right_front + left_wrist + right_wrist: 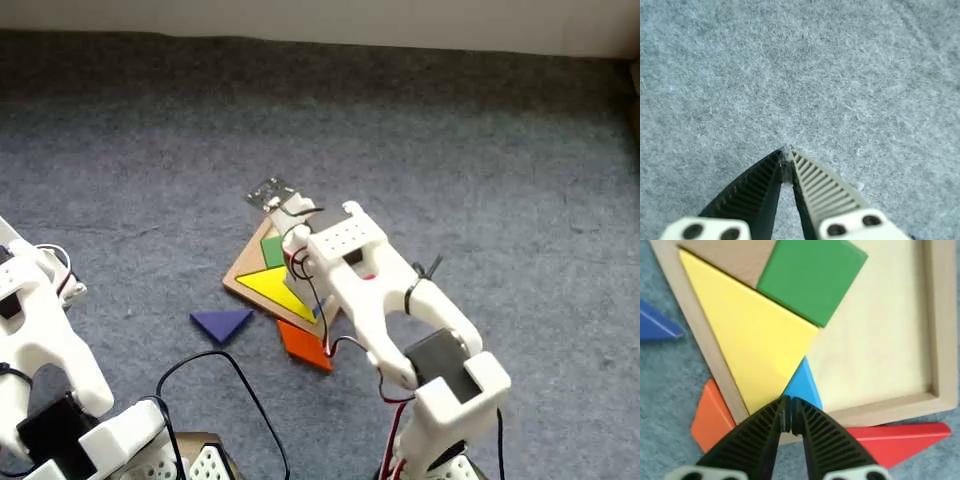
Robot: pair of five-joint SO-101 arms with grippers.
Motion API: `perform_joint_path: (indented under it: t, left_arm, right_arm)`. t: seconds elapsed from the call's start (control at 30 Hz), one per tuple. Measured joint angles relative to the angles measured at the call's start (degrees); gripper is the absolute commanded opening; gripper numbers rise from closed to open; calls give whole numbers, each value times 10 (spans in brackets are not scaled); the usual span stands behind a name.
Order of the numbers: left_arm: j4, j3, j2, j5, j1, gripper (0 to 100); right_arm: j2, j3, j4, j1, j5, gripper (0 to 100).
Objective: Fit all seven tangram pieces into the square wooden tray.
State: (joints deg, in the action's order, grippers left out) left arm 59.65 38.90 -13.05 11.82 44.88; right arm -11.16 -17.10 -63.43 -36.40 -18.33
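A grey-blue, fuzzy felt-like cloth [480, 150] covers the table from near edge to far edge, left to right. A plain pale wall strip [400, 20] runs along its far side, and the cloth looks darker just beside it.

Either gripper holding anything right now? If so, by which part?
Nothing is held. The left gripper is shut over carpet; the right gripper is shut, tips at a corner of the light-blue triangle, not around it.

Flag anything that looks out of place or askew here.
Nothing looks damaged. The orange piece and red piece lie outside the tray beside its rim, and the dark blue triangle sits apart on the carpet.
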Motion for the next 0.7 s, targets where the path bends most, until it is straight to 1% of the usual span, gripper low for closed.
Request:
perform_joint_path:
  t: [0.1, 0.27, 0.47, 0.63, 0.7]
  left_arm:
    - [0, 0, 0, 0, -2, 11]
    - [0, 0, 0, 0, -4, 11]
    - [0, 0, 0, 0, -7, 11]
    - [0, 0, 0, 0, -7, 11]
    - [0, 0, 0, 0, -7, 11]
  right_arm:
    - [-23, 31, 4, 18, 0, 23]
    - [-63, 79, 40, 47, 0, 23]
    - [-119, 148, 56, 57, 4, 23]
    - [-147, 191, 57, 58, 76, 23]
    - [-149, 195, 54, 59, 92, 23]
